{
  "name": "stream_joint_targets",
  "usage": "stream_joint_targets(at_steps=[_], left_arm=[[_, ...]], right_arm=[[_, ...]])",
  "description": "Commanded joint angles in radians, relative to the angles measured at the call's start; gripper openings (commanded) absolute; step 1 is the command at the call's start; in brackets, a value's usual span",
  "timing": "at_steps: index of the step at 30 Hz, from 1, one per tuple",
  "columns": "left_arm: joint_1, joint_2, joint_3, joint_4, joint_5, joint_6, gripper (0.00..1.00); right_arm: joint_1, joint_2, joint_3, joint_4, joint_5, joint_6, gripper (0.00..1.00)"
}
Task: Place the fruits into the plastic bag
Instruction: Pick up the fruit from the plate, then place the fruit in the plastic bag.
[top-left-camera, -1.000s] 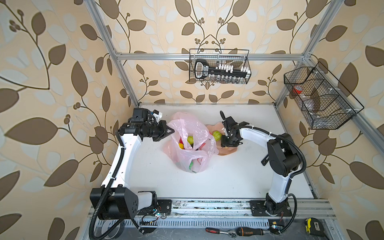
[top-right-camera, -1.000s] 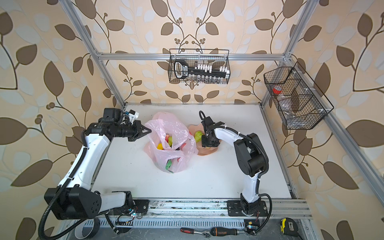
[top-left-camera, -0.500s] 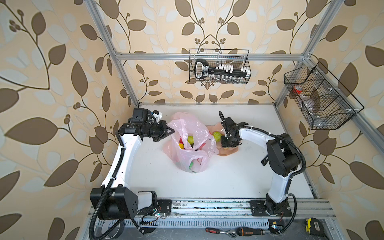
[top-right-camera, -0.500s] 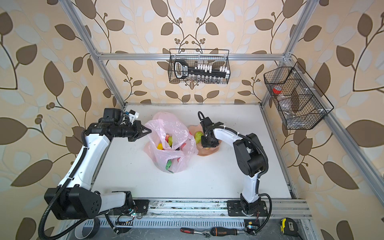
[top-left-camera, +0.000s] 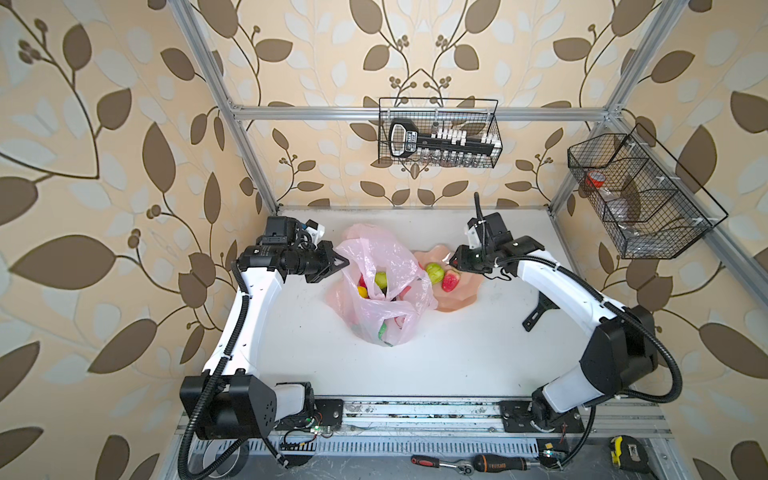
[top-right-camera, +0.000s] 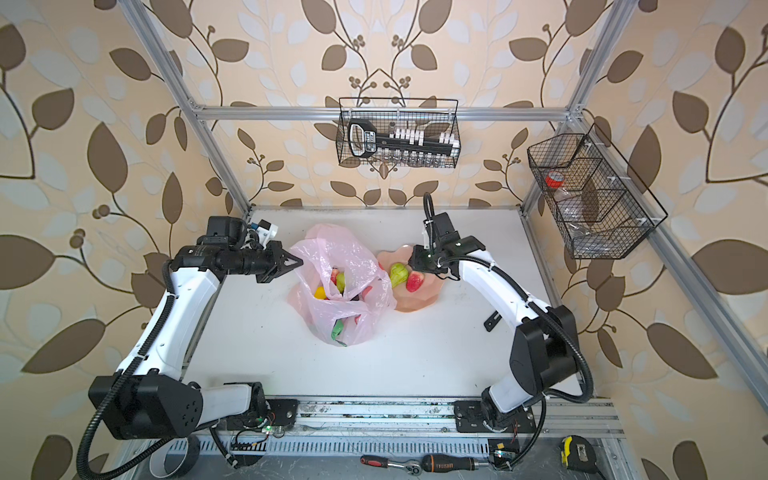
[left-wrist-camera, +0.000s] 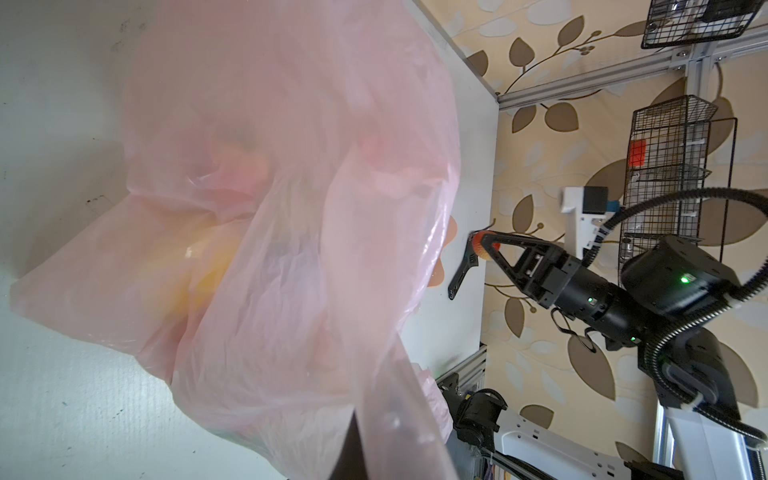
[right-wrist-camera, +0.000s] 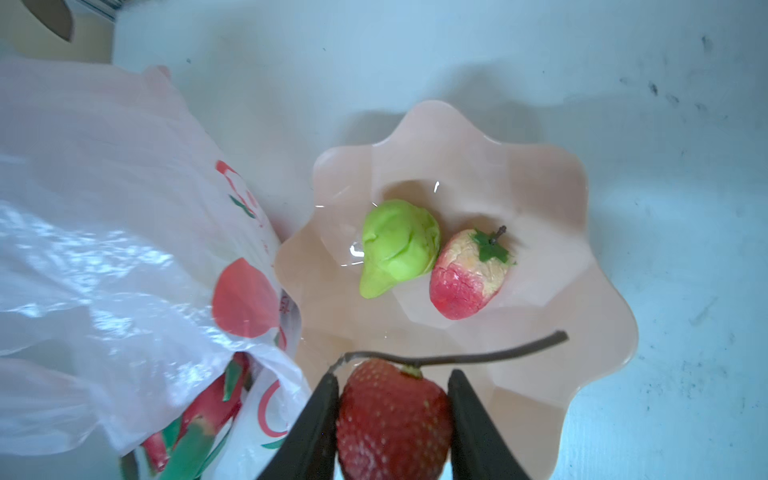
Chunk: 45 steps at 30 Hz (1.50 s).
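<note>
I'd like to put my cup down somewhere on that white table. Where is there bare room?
Bare: the near stretch of table between the two arms, ahead of the plastic bag. Crowded: the far middle, where bag, peach dish and both grippers meet.

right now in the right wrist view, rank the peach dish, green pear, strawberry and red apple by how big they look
1. peach dish, clearly largest
2. strawberry, in the right gripper, much nearer the camera, so its rank is unsure
3. green pear and red apple look about alike

No legible text; red print on plastic bag (right-wrist-camera: 245, 299) unreadable.
</note>
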Motion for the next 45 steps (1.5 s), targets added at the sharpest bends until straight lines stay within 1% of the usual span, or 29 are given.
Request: stream_joint_targets(at_steps=[1,6,8,17,20,24,29,34,39,45], left_arm=[[-0.010,-0.025,-0.003,-0.002,0.030,0.017,0.00],[-0.010,-0.024,-0.006,0.000,0.036,0.015,0.00],[-0.010,-0.024,-0.006,0.001,0.036,0.013,0.00],[-0.010,-0.026,-0.007,0.001,0.036,0.013,0.00],[-0.010,-0.028,-0.009,-0.001,0.036,0.012,0.00],[-0.010,-0.031,-0.015,-0.001,0.035,0.012,0.00],[-0.009,-0.035,-0.019,0.002,0.036,0.010,0.00],[-0.011,-0.037,-0.020,0.004,0.036,0.010,0.00],[-0.010,-0.037,-0.019,0.006,0.036,0.007,0.00],[-0.010,-0.035,-0.019,0.006,0.036,0.007,0.00]], right_arm=[[0.003,0.000,-0.020,0.044,-0.103,0.034,0.26],[0.022,-0.002,-0.011,0.063,-0.128,0.058,0.25],[0.046,-0.002,-0.009,0.083,-0.144,0.079,0.24],[0.255,0.054,0.057,0.171,-0.148,0.181,0.24],[0.315,0.088,0.087,0.199,-0.144,0.209,0.23],[0.370,0.126,0.132,0.209,-0.135,0.230,0.23],[0.398,0.164,0.170,0.207,-0.132,0.245,0.22],[0.404,0.193,0.193,0.193,-0.124,0.254,0.22],[0.413,0.234,0.230,0.141,-0.095,0.245,0.22],[0.423,0.267,0.250,0.174,-0.111,0.266,0.22]])
